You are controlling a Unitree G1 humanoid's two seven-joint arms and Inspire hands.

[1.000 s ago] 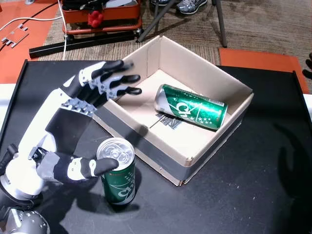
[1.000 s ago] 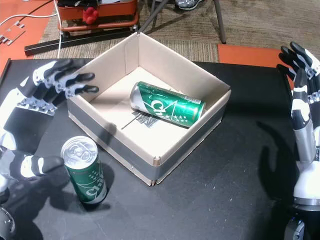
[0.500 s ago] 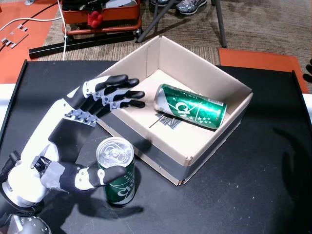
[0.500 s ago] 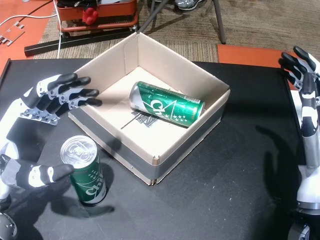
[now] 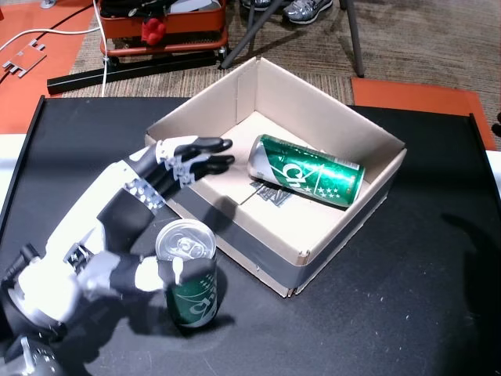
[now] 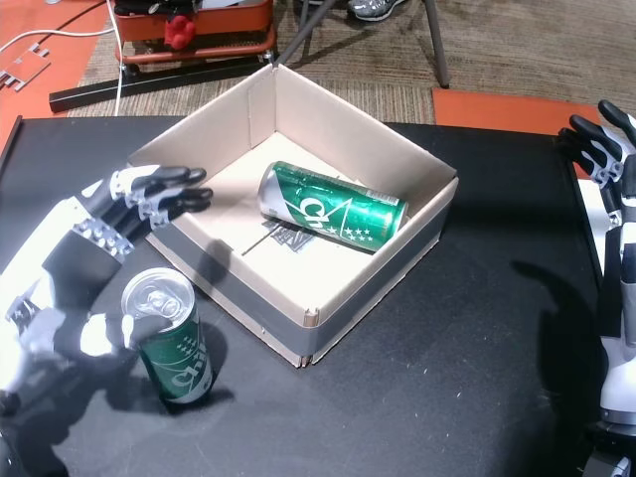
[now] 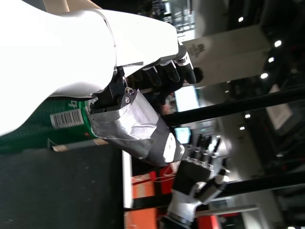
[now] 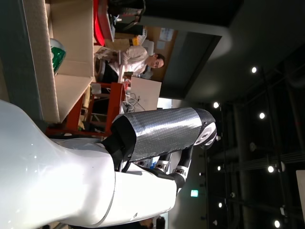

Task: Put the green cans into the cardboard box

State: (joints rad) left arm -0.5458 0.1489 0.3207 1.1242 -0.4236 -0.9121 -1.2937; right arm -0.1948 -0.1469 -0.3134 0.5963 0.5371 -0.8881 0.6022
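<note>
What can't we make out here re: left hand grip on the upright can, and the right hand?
- Left hand to upright can: thumb overlaps it in both head views; contact unclear, fingers extended over the cardboard box wall.
- Left wrist view: hand covers most of the can.
- Right hand: cut off by the frame edge.

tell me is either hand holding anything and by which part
Nothing is firmly held yet. The left hand is open beside the standing can, thumb in front of its upper side near the rim, fingers spread over the box wall. The right hand is empty.
</note>
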